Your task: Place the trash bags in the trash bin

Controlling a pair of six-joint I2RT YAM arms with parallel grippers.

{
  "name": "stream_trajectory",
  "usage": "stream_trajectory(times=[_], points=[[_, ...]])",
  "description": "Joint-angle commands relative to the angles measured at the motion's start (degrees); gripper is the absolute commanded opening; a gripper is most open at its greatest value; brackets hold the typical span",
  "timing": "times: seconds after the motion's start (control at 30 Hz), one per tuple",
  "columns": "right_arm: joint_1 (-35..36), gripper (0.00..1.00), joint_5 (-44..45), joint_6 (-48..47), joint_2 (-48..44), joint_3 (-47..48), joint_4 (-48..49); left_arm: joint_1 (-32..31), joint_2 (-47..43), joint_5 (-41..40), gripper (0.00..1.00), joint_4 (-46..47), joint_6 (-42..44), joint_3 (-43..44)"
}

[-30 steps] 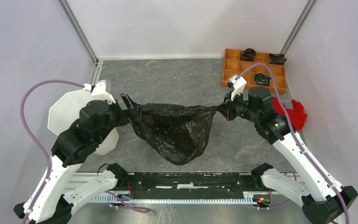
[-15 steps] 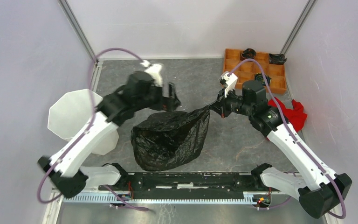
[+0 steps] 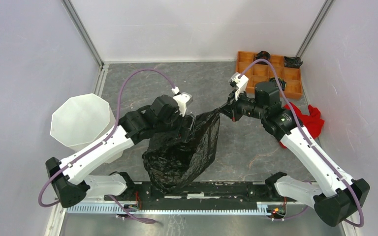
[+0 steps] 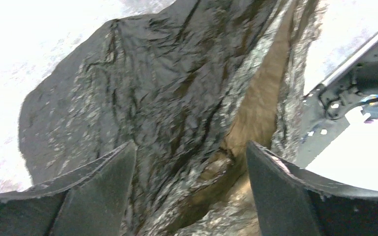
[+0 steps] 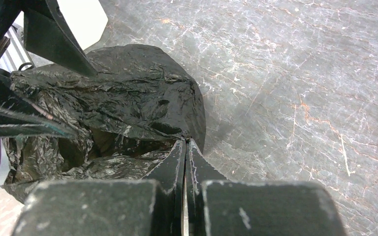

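Out on the surface [image 3: 246, 147], black trash bag [image 3: 182, 147] hanging slack by one top corner, right jaws clamped on that corner, left jaws spread wide over the crinkly film, gripping nothing, white trash bin [image 3: 78, 120] off to the left, orange tray [image 3: 241, 73] and red cloth [image 3: 311, 120] far right

White arm links [image 3: 98, 150], black joints [image 3: 160, 109], thin purple cables [image 3: 150, 70], matte black end effector fingers [image 4: 103, 184].

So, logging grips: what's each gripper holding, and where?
The right gripper pinches the trash bag by its top edge; left gripper is open, holding nothing.
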Motion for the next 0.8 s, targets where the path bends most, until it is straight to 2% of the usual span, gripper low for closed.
stream_trajectory(times=[0.0,0.17,0.4,0.5,0.57,0.7,0.77], points=[[-0.1,0.0,-1.88,-0.21,0.45,1.91,3.28,-0.19,-1.28,-7.02,0.81,1.09,-1.62,-2.2],[-0.1,0.0,-1.23,-0.17,1.15,2.64,3.95,-0.19,1.02,-3.65,0.76,3.47,-2.47,-2.03],[-0.14,0.0,-0.67,0.3,2.2,3.04,4.74,-0.27,0.34,6.61,0.82,10.25,-4.03,-3.99],[-0.15,0.0,-0.84,0.75,2.72,3.63,5.25,-0.6,0.77,7.42,0.79,13.76,-6.34,-6.64],[-0.1,0.0,-0.92,1.0,3.0,3.96,5.55,-0.77,2.02,5.39,0.71,14.01,-7.28,-7.37],[-0.13,0.0,-0.33,1.28,3.3,3.66,7.0,-1.05,3.11,3.8,0.39,14.17,-7.7,-7.55],[-0.18,0.0,1.14,1.17,4.05,3.55,7.47,-1.07,1.39,-0.79,0.23,13.3,-7.49,-7.24]])
